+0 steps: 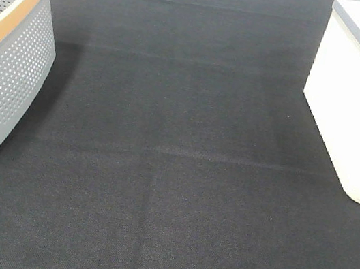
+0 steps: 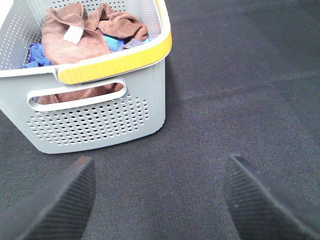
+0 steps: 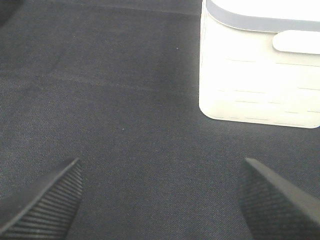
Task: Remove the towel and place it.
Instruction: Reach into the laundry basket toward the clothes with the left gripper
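Towel lies crumpled atop blue cloths inside the perforated grey basket, so we should lift our spread left fingers, now near it, over its yellow-trimmed rim and pinch only brown folds, while our spread right fingers hang well apart from it.

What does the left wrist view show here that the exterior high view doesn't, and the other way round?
Left wrist only: the white tag on the towel, a blue cloth beside it, and the left gripper, jaws open. Exterior high only: the white bin on the right. Both: the grey perforated basket and the black mat.
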Controlling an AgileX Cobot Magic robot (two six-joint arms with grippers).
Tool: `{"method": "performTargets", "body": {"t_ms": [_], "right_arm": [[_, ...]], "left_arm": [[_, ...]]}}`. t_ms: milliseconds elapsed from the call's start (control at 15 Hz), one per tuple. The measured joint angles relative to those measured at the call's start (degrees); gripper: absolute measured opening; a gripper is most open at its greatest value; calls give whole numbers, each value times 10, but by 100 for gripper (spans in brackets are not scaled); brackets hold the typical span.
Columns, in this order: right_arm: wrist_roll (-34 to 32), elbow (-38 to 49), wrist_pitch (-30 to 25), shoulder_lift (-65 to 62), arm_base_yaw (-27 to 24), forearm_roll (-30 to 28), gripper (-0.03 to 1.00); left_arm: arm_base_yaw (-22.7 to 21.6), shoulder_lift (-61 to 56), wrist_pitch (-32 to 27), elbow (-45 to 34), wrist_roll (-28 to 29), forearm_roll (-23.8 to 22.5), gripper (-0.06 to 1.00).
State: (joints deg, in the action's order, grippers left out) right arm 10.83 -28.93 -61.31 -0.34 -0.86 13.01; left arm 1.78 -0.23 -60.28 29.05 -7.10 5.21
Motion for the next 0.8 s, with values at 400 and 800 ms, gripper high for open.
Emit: {"method": "performTargets", "body": {"t_ms": [400,800], "right_arm": [[0,0,0,0,0,0,80],[0,0,0,0,0,0,80]], "left_arm": [[0,0,0,0,0,0,69],[0,0,0,0,0,0,69]]}}
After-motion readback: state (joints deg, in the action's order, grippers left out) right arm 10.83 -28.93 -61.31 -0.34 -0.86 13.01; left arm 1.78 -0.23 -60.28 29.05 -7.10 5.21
